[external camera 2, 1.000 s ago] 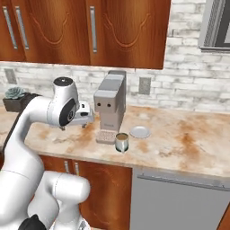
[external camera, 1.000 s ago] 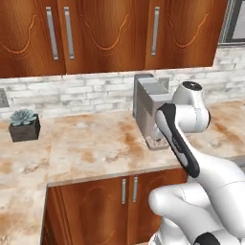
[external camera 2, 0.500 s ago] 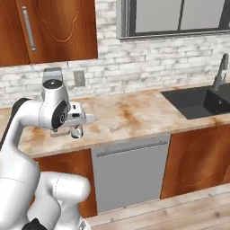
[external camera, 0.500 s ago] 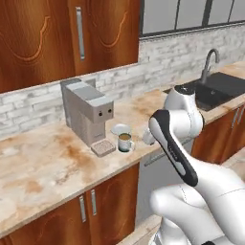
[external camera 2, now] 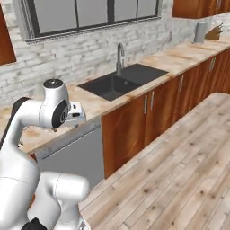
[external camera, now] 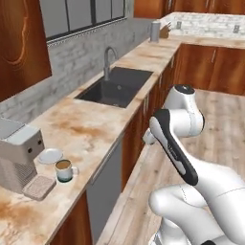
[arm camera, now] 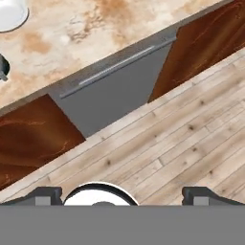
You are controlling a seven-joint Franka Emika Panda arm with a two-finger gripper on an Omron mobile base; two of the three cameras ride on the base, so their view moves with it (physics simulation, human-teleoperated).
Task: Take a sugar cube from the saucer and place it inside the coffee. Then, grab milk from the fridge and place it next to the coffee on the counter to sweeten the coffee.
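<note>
The saucer (arm camera: pixel 8 12) is cut off at the top left corner of the hand view, and just below it a dark sliver at the left edge is too small to be identified. The tool (arm camera: pixel 119 194) is seen with its fingertips (arm camera: pixel 45 195) spread wide apart, nothing between them, above the wooden floor (arm camera: pixel 191 124) in front of a grey dishwasher panel (arm camera: pixel 112 88). In the left base view the coffee (external camera: pixel 63 170) stands on the counter (external camera: pixel 91 129), just beside the saucer and a grey coffee machine (external camera: pixel 19 155). No fridge or milk can be made out. Compared with half a second earlier, the whole picture is shifted: the sink (external camera: pixel 117 86) is now central, the coffee at the far left.
</note>
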